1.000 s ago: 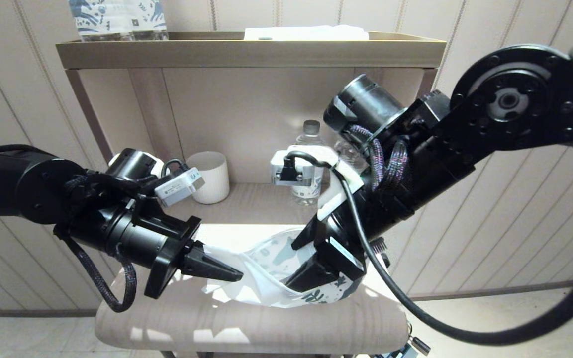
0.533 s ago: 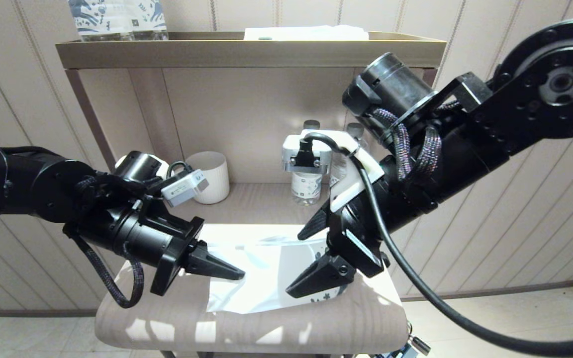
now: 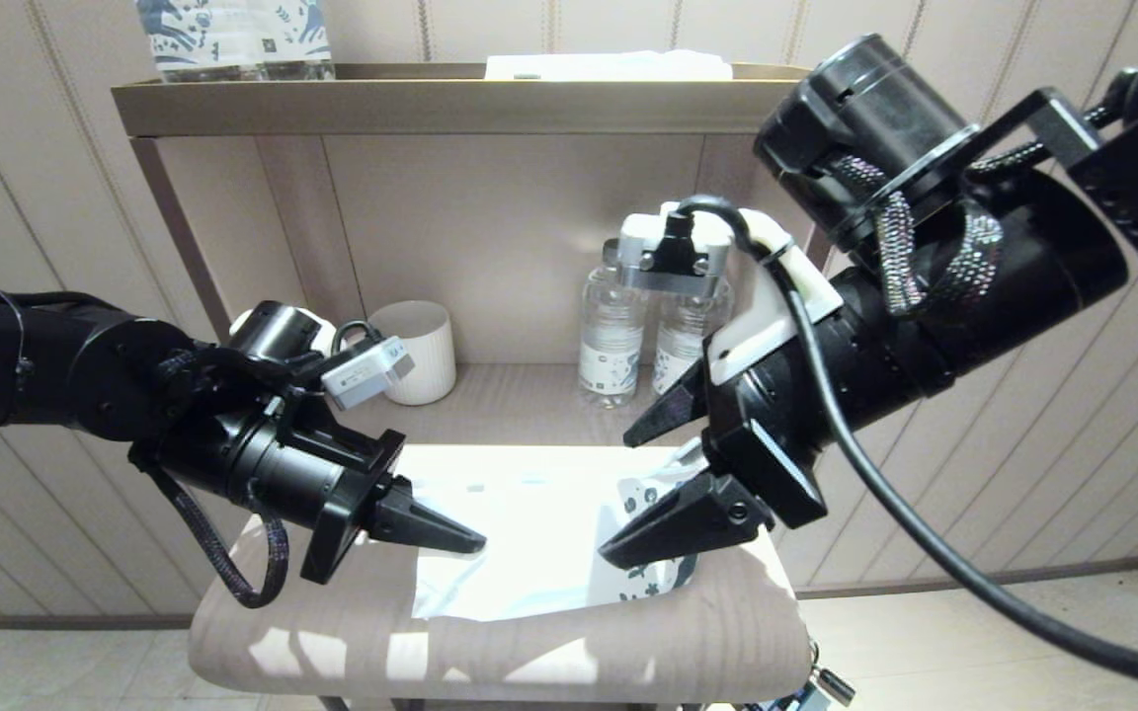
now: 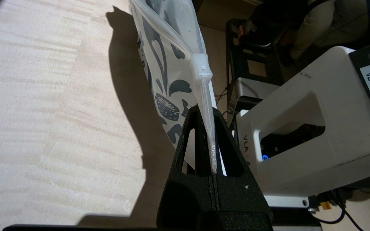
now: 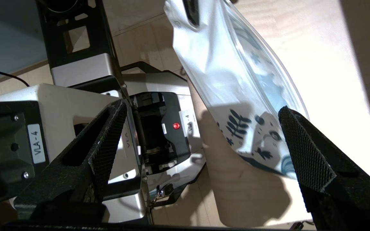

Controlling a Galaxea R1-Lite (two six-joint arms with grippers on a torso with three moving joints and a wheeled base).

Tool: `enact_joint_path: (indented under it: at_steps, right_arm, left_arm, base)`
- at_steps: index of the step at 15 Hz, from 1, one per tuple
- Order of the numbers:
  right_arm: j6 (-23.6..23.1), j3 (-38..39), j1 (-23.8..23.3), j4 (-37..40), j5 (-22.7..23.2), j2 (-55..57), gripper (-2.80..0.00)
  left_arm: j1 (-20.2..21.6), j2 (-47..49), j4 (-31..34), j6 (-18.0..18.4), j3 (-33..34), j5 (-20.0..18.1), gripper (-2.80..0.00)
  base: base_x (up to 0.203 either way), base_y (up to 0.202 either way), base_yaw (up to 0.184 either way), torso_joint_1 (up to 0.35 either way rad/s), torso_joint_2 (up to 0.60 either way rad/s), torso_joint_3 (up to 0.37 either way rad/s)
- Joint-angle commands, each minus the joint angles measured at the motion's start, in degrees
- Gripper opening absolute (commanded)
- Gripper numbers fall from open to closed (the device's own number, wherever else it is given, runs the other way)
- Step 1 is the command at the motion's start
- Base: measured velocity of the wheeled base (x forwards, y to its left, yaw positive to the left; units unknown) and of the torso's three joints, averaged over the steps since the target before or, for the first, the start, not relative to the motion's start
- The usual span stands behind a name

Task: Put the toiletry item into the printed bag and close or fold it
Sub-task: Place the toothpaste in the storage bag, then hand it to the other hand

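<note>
The printed bag point(image 3: 529, 538) lies flat on the pale wooden seat point(image 3: 490, 652), its blue prints at the right end. My left gripper point(image 3: 455, 538) is shut on the bag's left edge; the left wrist view shows the zip strip point(image 4: 209, 134) pinched between its fingers, with the slider point(image 4: 200, 65) just beyond. My right gripper point(image 3: 616, 499) hangs open just above the printed end and touches nothing. In the right wrist view the bag point(image 5: 236, 96) lies between and beyond the spread fingers point(image 5: 108, 128). No toothbrush is visible.
Behind the seat, a shelf holds a white cup point(image 3: 418, 351) and two water bottles point(image 3: 611, 336). The shelf's top board point(image 3: 500, 104) carries blue-patterned wrapped bottles point(image 3: 233, 39) and a folded white cloth point(image 3: 609, 65). The robot base point(image 5: 85, 96) stands below the seat's edge.
My right gripper let go of the crumpled printed end, opened, and rose up and to the right. The bag dropped flat. My left gripper kept its hold and barely moved.
</note>
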Motion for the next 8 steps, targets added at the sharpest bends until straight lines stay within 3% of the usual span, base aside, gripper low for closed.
enact_joint_path:
  at_steps: [1, 5, 8]
  right_arm:
    - [-0.15, 2.88, -2.71, 0.24, 0.32, -3.81, 0.00]
    - [-0.35, 16.51, -9.24, -4.13, 4.03, -9.82, 0.00]
    - [-0.58, 27.95, -13.86, -13.63, 5.63, -13.24, 0.00]
  left_arm:
    - [0.02, 0.04, 0.13, 0.25, 0.08, -0.39, -2.80]
    - [0.03, -0.62, 0.18, 0.19, 0.08, -0.57, -2.80]
    - [0.22, -1.39, 0.31, 0.16, 0.12, -0.57, -2.80]
  base:
    - [0.000, 0.000, 0.000, 0.000, 0.00, 0.000]
    - [0.000, 0.000, 0.000, 0.000, 0.00, 0.000]
    - [0.000, 0.000, 0.000, 0.000, 0.00, 0.000]
